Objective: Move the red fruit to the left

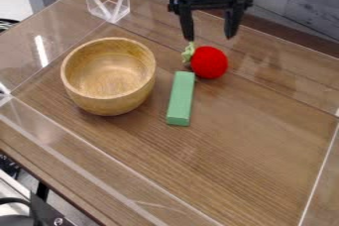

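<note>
The red fruit is a small round toy with a green leafy tip pointing left. It lies on the wooden table, just right of the top end of the green block. My gripper hangs straight above it, clear of it, with its two dark fingers spread wide and nothing between them.
A wooden bowl stands left of the green rectangular block. A clear plastic wall rings the table, and a folded clear piece stands at the back left. Bare wood spreads to the front and right.
</note>
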Action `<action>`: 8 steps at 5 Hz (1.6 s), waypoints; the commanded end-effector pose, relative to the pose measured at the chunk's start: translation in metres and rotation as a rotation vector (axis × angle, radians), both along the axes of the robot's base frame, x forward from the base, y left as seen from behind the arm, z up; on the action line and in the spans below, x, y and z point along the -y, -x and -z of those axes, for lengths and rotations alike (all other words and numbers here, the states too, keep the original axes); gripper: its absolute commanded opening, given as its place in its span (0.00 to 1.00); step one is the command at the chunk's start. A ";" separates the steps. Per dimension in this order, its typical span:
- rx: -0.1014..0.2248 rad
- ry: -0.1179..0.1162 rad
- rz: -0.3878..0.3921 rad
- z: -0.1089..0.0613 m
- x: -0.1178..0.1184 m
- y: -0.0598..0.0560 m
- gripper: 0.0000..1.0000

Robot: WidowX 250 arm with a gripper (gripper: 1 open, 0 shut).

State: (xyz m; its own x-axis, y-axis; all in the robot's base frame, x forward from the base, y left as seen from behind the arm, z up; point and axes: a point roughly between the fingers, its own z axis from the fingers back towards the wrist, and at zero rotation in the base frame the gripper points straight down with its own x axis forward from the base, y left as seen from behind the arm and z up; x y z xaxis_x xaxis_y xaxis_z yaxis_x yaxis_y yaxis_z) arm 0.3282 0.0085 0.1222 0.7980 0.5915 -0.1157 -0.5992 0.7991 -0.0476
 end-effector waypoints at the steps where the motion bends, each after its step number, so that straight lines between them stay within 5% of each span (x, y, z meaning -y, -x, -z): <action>1: 0.096 0.016 0.064 -0.044 -0.012 -0.001 1.00; 2: 0.105 0.020 0.185 -0.046 -0.016 -0.001 1.00; 4: 0.077 -0.009 0.310 -0.010 -0.016 -0.002 1.00; 6: 0.086 0.007 0.341 -0.015 0.006 0.003 1.00; 7: 0.106 0.023 0.395 -0.018 -0.005 0.004 0.00; 8: 0.119 0.035 0.435 -0.020 -0.016 0.004 1.00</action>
State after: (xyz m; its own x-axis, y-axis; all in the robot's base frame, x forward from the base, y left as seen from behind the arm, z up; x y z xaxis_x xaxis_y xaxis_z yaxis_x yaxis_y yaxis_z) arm 0.3221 0.0238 0.1172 0.9742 0.2009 -0.1031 -0.2127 0.9697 -0.1203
